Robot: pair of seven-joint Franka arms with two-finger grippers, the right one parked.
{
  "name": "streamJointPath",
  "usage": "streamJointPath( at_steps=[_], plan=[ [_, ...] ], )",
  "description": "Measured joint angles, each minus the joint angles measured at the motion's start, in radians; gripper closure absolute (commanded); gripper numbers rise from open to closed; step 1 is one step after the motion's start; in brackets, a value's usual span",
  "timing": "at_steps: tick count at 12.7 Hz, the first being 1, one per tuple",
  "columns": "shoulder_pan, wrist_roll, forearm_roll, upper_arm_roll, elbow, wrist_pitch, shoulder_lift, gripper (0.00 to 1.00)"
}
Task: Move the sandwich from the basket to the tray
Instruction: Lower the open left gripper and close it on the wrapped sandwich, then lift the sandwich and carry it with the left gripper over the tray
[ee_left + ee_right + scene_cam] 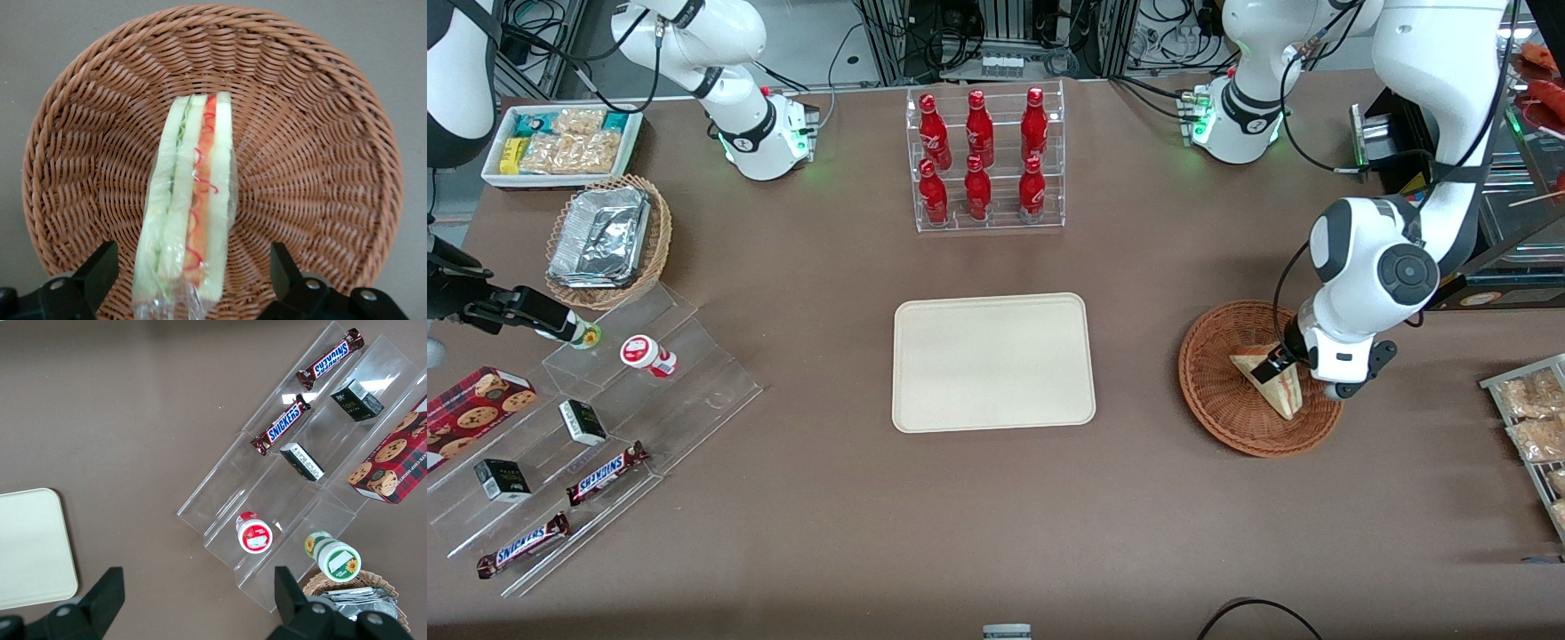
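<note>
Wicker basket [1258, 378] still cradles the sandwich [1270, 378], with the released claw [190, 280] straddling it ungrasped, and the tray [992, 362] waits unfilled.

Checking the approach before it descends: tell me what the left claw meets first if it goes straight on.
The left claw, open, sits over the basket; straight on, it would likely meet the sandwich lying between its fingers first.

One sandwich [1270, 382] in one reddish-brown basket [1218, 391]; one tray [993, 362]; six red bottles [980, 156] in one clear rack; two Snickers bars [605, 472]; two small dark boxes [583, 421]; one tool [1276, 363] over the basket.
</note>
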Motion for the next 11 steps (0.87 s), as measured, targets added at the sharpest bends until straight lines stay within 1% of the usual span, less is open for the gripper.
streamJointPath(
  at_steps=[1,2,4,5,9,11],
  plan=[
    [0.006,0.000,0.000,0.004,0.000,0.008,0.013,0.08],
    [0.011,0.000,0.000,0.007,0.000,0.019,0.025,0.42],
    [0.015,0.000,0.000,0.008,0.000,0.034,0.038,0.92],
    [0.015,0.000,0.000,0.008,0.000,0.034,0.038,1.00],
    [0.015,-0.004,0.000,0.007,0.003,0.031,0.037,1.00],
    [0.014,-0.004,0.000,0.004,0.026,-0.002,0.036,1.00]
  ],
)
